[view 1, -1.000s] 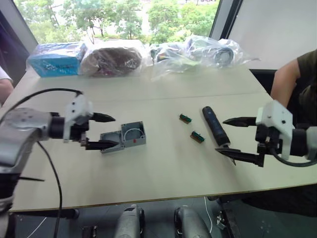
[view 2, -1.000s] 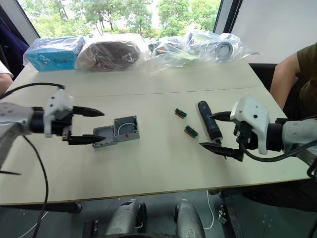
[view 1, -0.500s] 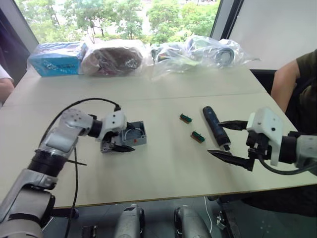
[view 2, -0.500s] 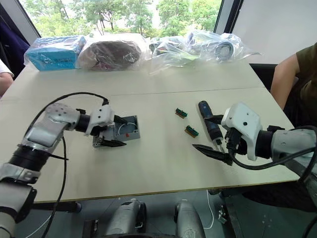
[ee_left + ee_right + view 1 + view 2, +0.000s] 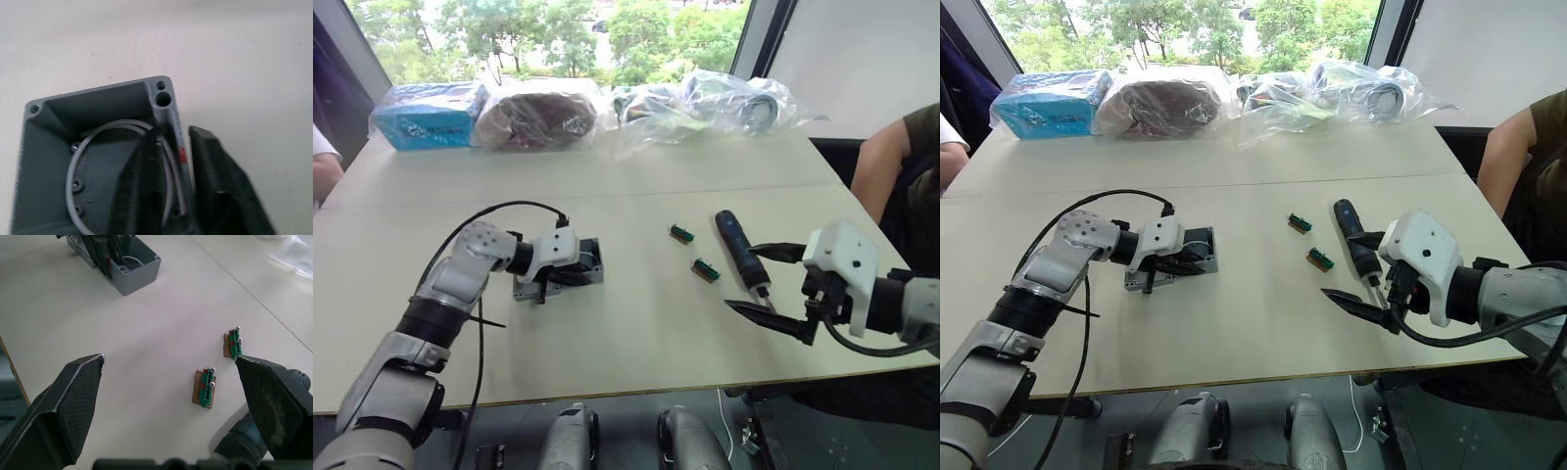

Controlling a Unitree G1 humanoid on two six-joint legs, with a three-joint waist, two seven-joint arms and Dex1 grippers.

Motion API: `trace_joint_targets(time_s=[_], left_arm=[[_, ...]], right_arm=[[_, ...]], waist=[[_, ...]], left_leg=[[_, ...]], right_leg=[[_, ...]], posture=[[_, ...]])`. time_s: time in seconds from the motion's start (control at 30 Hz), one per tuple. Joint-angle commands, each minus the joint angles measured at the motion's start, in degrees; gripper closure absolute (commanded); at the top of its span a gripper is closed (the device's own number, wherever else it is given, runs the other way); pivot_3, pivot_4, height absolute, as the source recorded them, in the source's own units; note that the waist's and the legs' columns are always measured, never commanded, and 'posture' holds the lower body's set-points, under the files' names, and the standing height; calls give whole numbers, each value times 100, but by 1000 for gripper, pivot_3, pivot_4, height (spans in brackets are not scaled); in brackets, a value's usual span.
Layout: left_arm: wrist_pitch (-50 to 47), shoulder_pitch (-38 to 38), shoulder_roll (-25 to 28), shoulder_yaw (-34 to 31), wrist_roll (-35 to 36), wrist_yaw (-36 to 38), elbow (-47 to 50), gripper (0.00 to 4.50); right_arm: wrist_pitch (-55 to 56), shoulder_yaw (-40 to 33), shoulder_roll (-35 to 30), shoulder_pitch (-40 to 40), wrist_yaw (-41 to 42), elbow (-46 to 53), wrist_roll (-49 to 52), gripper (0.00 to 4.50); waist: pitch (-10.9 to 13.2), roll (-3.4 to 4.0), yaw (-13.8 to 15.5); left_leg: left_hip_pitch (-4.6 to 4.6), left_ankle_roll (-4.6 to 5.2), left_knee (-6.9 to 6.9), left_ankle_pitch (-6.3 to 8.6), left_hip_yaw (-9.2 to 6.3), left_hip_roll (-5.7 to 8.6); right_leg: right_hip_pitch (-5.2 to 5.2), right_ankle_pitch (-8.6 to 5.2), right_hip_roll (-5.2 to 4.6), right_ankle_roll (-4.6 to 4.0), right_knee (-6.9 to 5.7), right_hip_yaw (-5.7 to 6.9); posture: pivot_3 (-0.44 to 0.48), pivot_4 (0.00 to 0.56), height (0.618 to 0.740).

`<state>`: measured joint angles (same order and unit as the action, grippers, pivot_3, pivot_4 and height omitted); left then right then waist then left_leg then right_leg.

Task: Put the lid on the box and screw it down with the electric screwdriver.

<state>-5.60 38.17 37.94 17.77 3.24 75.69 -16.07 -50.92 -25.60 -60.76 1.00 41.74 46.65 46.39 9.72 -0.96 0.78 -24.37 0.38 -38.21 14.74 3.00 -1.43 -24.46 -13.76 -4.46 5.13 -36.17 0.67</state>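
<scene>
The grey box stands open-topped left of the table's middle, a whitish ring inside it. My left gripper is shut on its wall, one finger inside and the other outside. The flat grey lid lies on the table against the box's left side, partly hidden by that gripper. To the right lies the dark blue electric screwdriver, its bit pointing at the near edge. My right gripper is open at the bit end, its fingers spread wide and apart from the tool.
Two small green-brown blocks lie between box and screwdriver. A blue package and several clear plastic bags line the far edge. A person's arm is at the right, another person's arm at the left.
My left gripper moved right from beside the lid to the box and closed on its wall. The right gripper shifted slightly down and stayed open.
</scene>
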Motion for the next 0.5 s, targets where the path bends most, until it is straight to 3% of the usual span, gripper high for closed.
trace_joint_targets(time_s=[0.03,0.17,0.37,0.5], left_arm=[[162,196,-60,79,-25,204,11,4446],[546,472,-260,166,80,619,-270,4446],[1354,1158,-988,353,170,1391,-1203,4446],[2179,1553,-1379,613,-135,1645,-2034,4446]], right_arm=[[-8,-217,5,34,-105,154,98,0],[-38,-233,-4,52,-178,155,158,0],[-123,-276,-15,60,-313,219,274,0],[-193,-377,-38,7,-404,282,353,0]], waist=[[0,0,2],[0,0,9],[0,-2,9],[1,-2,-14]], left_leg=[[0,0,0,0,0,0],[0,0,-2,0,-1,1],[-4,0,-6,0,-2,18],[-3,3,-6,1,-5,21]], right_leg=[[1,0,0,0,0,0],[3,-1,-1,-3,1,0],[4,-3,-1,-6,2,-1],[4,1,-1,1,3,-2]], posture=[[0,150,740],[0,150,740],[0,150,740],[0,150,740]])
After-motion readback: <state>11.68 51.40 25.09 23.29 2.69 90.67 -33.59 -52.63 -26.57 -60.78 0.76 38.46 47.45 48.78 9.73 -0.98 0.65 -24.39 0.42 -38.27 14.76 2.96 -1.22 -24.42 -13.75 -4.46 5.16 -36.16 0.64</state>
